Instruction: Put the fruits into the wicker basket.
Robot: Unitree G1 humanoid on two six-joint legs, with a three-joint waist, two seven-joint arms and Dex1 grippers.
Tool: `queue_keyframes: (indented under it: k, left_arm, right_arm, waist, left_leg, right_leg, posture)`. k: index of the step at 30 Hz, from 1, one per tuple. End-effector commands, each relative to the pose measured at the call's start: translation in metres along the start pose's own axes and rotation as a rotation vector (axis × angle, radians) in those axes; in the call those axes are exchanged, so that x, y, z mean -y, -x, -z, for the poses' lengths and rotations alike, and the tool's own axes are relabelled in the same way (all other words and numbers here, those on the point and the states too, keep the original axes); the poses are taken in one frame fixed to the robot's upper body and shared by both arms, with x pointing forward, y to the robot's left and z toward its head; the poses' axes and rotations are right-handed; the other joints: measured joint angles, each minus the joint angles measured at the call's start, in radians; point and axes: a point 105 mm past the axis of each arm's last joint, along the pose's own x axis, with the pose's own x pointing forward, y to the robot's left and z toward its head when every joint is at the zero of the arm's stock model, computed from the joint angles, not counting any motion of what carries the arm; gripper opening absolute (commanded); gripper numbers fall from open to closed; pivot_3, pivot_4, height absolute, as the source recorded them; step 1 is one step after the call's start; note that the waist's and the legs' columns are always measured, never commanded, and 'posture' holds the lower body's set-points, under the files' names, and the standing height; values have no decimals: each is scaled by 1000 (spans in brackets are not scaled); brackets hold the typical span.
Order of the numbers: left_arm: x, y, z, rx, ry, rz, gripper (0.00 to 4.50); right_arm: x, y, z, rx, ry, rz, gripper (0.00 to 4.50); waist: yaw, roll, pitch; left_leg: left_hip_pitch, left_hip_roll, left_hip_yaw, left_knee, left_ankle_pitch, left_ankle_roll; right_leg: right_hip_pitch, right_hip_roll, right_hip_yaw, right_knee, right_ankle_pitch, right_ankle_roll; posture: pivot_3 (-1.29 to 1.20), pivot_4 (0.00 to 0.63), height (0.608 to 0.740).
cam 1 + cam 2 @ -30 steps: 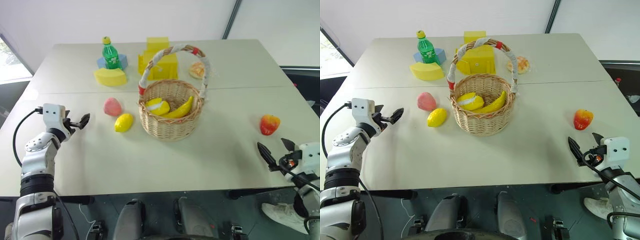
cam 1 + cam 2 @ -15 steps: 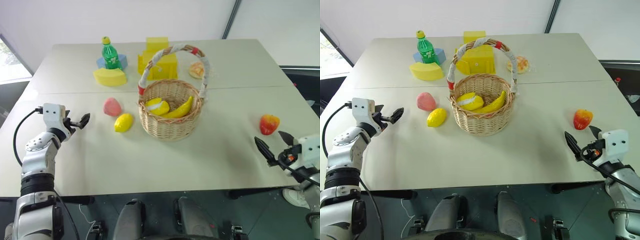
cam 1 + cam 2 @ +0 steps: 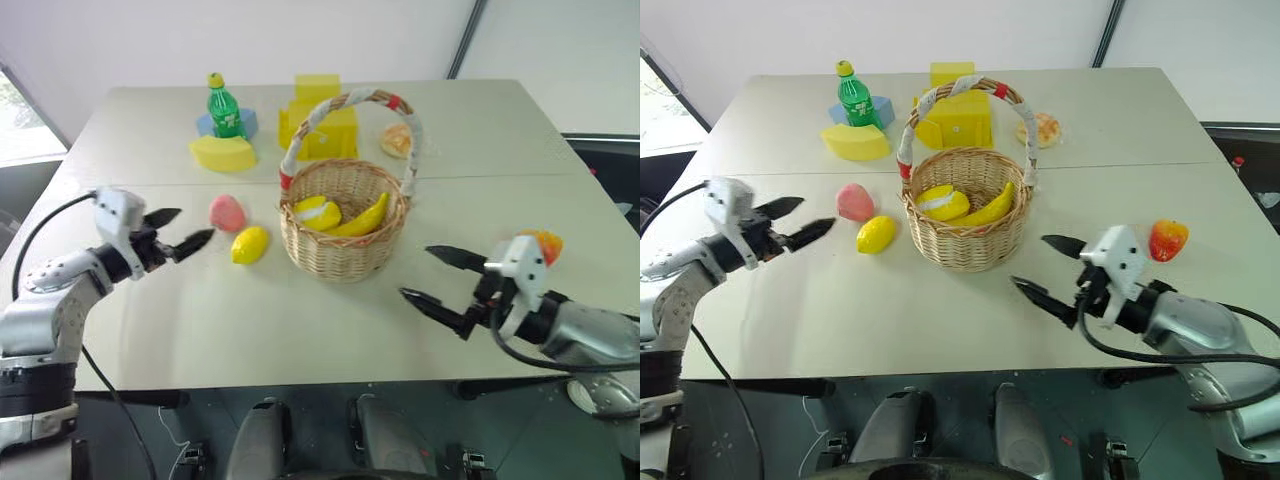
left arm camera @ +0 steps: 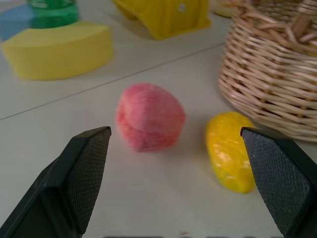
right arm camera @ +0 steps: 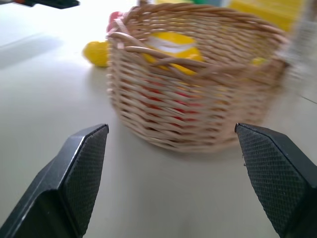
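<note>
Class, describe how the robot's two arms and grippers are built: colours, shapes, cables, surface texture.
Both arms are silver-grey jointed segments with rounded shells. Each wrist carries a white boxy block. The left gripper and right gripper each have two black, tapering, pointed fingers; the wrist views show cross-hatched pads. A black cable loops along each arm.

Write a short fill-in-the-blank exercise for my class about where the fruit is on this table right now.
1. The banana lies inside the ____.
2. The lemon lies on the table next to the pink ____.
3. Both grippers, left and right, are open and hold ____.
4. The red-and-yellow fruit lies on the robot's ____ side of the basket.

Missing words: basket; peach; nothing; right
</note>
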Motion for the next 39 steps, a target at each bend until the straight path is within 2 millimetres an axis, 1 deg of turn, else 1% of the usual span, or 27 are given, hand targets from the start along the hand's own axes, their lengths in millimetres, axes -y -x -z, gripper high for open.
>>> queue_keyframes:
  k: [1,3,6,9,12,17,19,20,23,24,26,28,30,31,33,34,36,39]
  left_arm:
    - [11,-15,1,-105,-118,-4,4500]
    - [14,-22,2,-139,-152,-6,4500]
    - [20,-32,5,-177,-152,8,4500]
    - [29,-45,6,-196,-129,19,4500]
    - [32,-56,11,-232,-144,9,4500]
    - [40,-70,18,-259,-130,15,4500]
    - [38,-72,17,-248,-119,0,3950]
    - [38,-72,15,-239,-119,3,3656]
    - [37,-69,14,-238,-120,8,2151]
    - [35,-67,14,-243,-123,3,1840]
    - [28,-61,14,-257,-138,-18,1813]
    - [18,-47,0,-205,-127,-22,1813]
    - [22,-33,-26,-91,-103,50,1813]
    - [31,-25,-43,-14,-106,118,1813]
    - [55,-14,-77,119,-100,263,1813]
    - [69,-15,-90,162,-111,317,1813]
    - [90,-26,-105,200,-146,373,1813]
    - [114,-51,-111,205,-215,401,1813]
  right_arm:
    - [-15,-13,-21,56,66,-79,4287]
    - [-20,-17,-23,61,78,-106,4287]
    - [-25,-20,-21,58,91,-128,4287]
    - [-27,-21,-17,56,99,-134,4287]
    - [-28,-21,-11,56,103,-139,4287]
    - [-32,-25,-7,74,111,-143,4287]
    - [-34,-27,-7,79,113,-143,4500]
    - [-35,-27,-7,80,114,-143,4500]
    - [-35,-28,-7,81,116,-139,4500]
    - [-35,-28,-8,81,117,-137,4500]
    - [-34,-28,-8,80,125,-132,4500]
    - [-31,-28,-11,81,139,-117,4500]
    - [-26,-26,-14,77,152,-106,4500]
    - [-23,-25,-14,72,158,-100,4500]
    - [-16,-24,-15,63,170,-88,4500]
    - [-12,-24,-15,60,176,-82,4500]
    - [-4,-24,-16,56,189,-66,4500]
    - [6,-25,-20,77,177,-36,4500]
  waist:
    - [-1,0,0]
    - [-1,-1,0]
    - [-1,-1,0]
    - [0,-1,0]
    - [0,-1,0]
    - [-3,-1,0]
    - [-4,-1,0]
    - [-3,-1,0]
    - [-1,-1,0]
    - [-1,-1,1]
    - [-2,-1,1]
    - [-5,-1,1]
    - [-6,-2,1]
    - [-4,-2,1]
    - [0,-2,1]
    - [7,-3,1]
    - [18,-3,1]
    - [23,-4,1]
  left_leg:
    - [0,0,0,0,0,0]
    - [0,-1,0,0,0,0]
    - [-1,-1,0,0,0,0]
    - [-1,-1,0,0,0,0]
    - [-1,-1,0,1,0,0]
    - [-1,-1,0,1,0,0]
    - [-1,-1,0,1,0,0]
    - [-1,-1,0,1,0,0]
    - [-1,-1,0,1,0,0]
    - [-1,-1,0,1,0,0]
    - [-1,-1,0,1,0,0]
    - [-1,-1,0,1,0,0]
    - [-1,0,0,1,0,0]
    - [-1,0,0,1,0,0]
    - [-1,1,0,1,0,0]
    - [-1,0,-1,1,0,0]
    - [-1,-1,-1,2,0,0]
    - [-1,-4,-1,3,0,0]
  right_leg:
    - [0,0,0,0,0,0]
    - [0,1,0,0,0,0]
    - [-1,2,0,-1,0,0]
    - [-1,2,0,-1,0,0]
    - [-1,2,0,0,0,0]
    - [-1,3,0,0,0,0]
    - [-1,3,0,0,0,0]
    - [-1,3,0,0,0,0]
    - [-1,3,0,0,0,0]
    - [-1,3,0,0,0,0]
    - [-1,3,0,0,0,0]
    - [-1,3,0,0,0,0]
    - [-2,3,0,0,0,0]
    - [-2,3,0,1,0,0]
    - [-2,2,0,0,0,0]
    - [-1,1,0,0,0,0]
    - [1,0,-1,-1,0,0]
    - [2,0,-1,-2,0,0]
  posture:
    - [0,150,740]
    - [0,150,740]
    - [0,150,740]
    - [0,150,740]
    - [0,150,740]
    - [0,150,740]
    - [0,150,740]
    - [0,150,740]
    - [0,150,740]
    - [0,150,740]
    - [0,150,740]
    - [0,150,740]
    - [0,150,740]
    - [0,150,740]
    - [0,150,740]
    - [0,150,740]
    - [0,150,740]
    - [0,150,740]
